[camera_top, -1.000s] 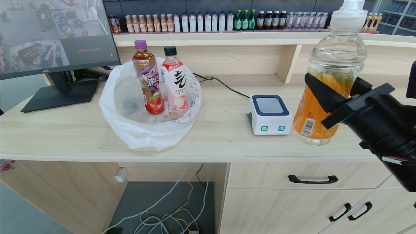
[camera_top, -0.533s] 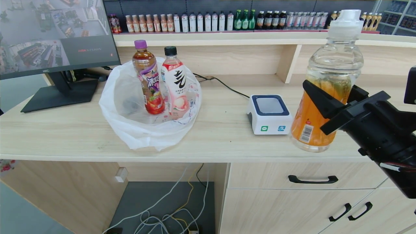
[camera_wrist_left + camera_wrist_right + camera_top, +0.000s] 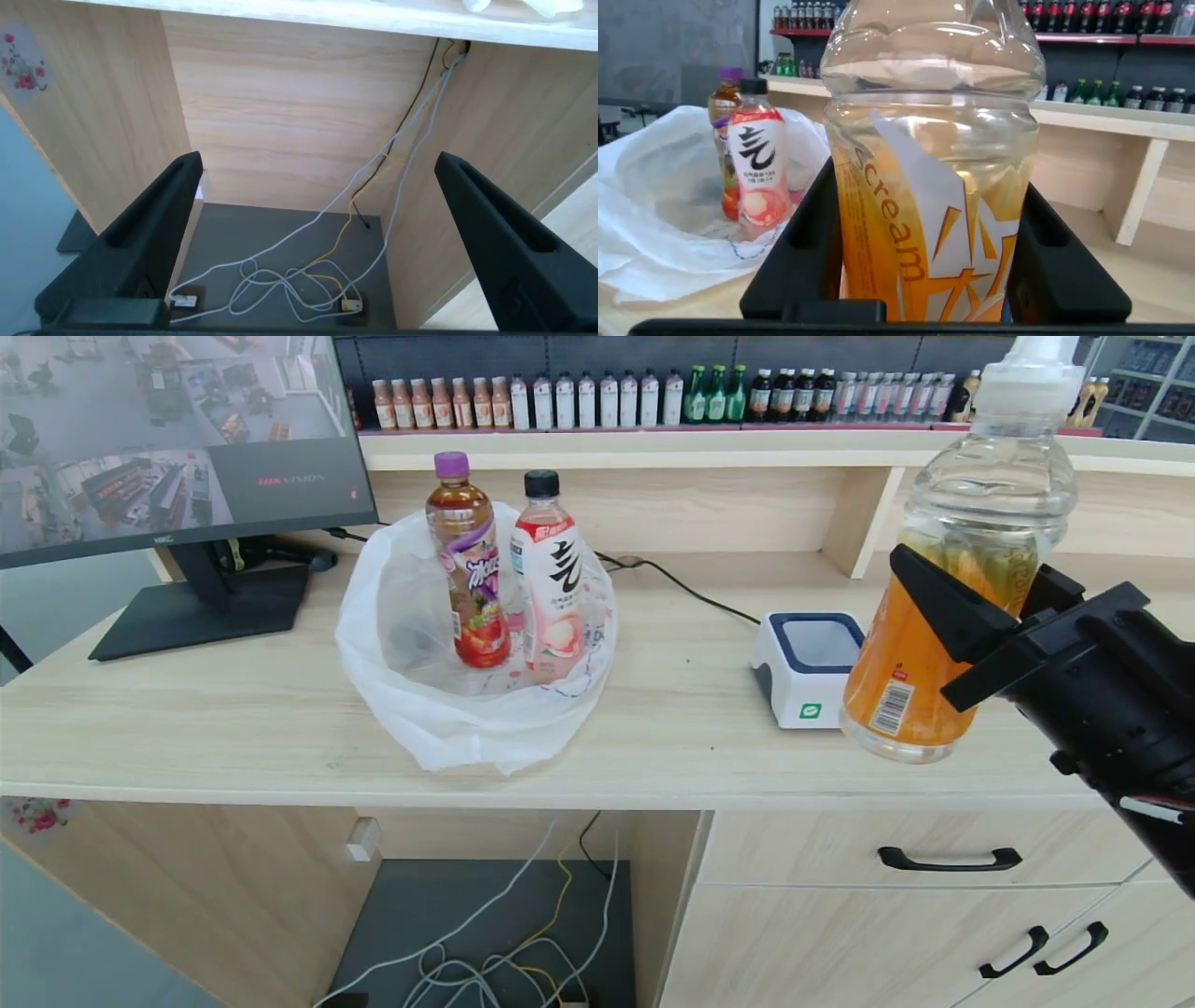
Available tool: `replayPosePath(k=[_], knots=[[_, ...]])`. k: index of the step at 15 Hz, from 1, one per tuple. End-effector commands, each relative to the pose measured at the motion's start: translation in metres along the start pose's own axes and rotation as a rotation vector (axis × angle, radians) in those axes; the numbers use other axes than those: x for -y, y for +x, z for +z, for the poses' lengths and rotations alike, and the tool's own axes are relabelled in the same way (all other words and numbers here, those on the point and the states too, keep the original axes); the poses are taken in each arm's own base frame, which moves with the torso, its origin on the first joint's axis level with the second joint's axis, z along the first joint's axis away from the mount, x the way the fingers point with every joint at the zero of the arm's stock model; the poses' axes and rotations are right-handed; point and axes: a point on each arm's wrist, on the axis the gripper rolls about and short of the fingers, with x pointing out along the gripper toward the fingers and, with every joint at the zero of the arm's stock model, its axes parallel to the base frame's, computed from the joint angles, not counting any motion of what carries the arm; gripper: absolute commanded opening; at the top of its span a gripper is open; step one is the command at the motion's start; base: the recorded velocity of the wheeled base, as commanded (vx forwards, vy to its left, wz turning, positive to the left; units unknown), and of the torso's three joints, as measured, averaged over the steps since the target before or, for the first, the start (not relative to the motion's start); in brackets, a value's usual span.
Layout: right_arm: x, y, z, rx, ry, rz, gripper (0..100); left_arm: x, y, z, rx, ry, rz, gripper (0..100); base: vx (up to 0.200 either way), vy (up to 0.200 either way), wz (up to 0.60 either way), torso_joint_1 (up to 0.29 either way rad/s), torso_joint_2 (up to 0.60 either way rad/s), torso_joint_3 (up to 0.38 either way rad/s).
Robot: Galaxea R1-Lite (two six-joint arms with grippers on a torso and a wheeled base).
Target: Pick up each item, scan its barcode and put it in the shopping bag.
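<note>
My right gripper (image 3: 971,581) is shut on a large clear bottle of orange drink (image 3: 920,653) with a white cap, held upright above the counter's right side. Its barcode faces forward, and its base overlaps the right edge of the white barcode scanner (image 3: 803,663). In the right wrist view the orange bottle (image 3: 924,187) stands between the gripper (image 3: 924,257) fingers. The white plastic shopping bag (image 3: 467,719) lies open to the left, holding a purple-capped bottle (image 3: 471,583) and a black-capped pink bottle (image 3: 555,588). My left gripper (image 3: 327,243) hangs open below the counter.
A monitor (image 3: 168,439) stands at the counter's back left. A raised shelf (image 3: 653,443) runs behind, with rows of bottles beyond. The scanner's cable (image 3: 691,593) crosses the counter. Drawers with black handles (image 3: 948,859) sit below right, and loose cables (image 3: 504,933) lie under the counter.
The head camera has shifted, sliding the whole scene rightward. Relative to the scanner, the right gripper with the orange bottle has moved slightly left, now overlapping the scanner's right edge.
</note>
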Motion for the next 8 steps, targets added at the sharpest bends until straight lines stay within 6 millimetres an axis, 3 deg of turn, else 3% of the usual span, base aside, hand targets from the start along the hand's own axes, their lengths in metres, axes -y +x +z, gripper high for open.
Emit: replayPosePath(k=[1, 8], knots=[[0.0011, -0.003, 0.0047, 0.013, -0.002, -0.006, 0, 0.0, 0.0, 0.0, 0.0, -0.001, -0.001, 100, 0.0, 0.2, 0.0, -0.012, 0.01, -0.002], [0.0011, 0.0029, 0.0039, 0.021, -0.002, -0.007, 0, 0.0, 0.0, 0.0001, 0.002, -0.002, 0.001, 100, 0.0, 0.2, 0.0, 0.003, 0.0, 0.004]])
